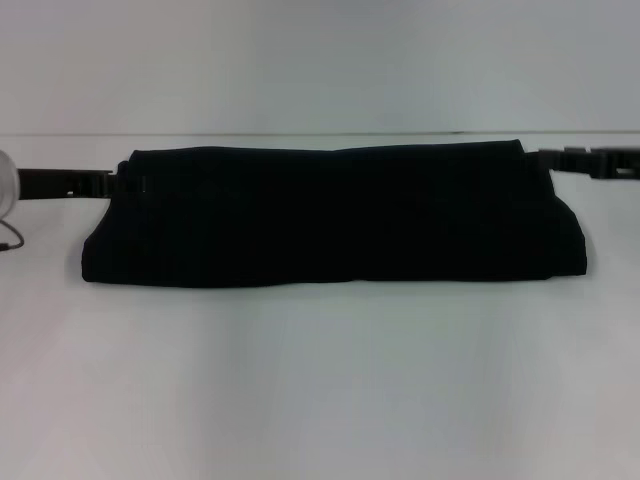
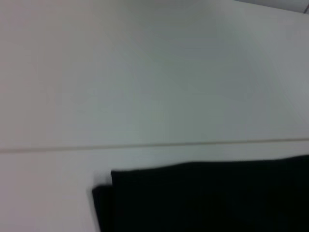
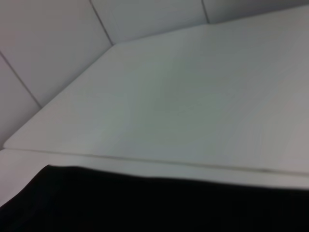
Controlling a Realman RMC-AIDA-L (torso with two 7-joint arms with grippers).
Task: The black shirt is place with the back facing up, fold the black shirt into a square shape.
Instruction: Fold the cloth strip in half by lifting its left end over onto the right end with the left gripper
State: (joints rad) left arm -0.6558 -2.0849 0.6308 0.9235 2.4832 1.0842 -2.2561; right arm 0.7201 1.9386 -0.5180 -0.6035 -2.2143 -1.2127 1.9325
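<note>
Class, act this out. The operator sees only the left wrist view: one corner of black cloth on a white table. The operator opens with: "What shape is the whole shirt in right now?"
Observer: In the head view the black shirt lies as a long, wide band across the table, not a square.
Operator: Where are the two arms?
Observer: The left gripper is at the shirt's far left corner and the right gripper is at its far right corner.
Operator: Any lettering showing?
Observer: None in any view, only plain black cloth.
</note>
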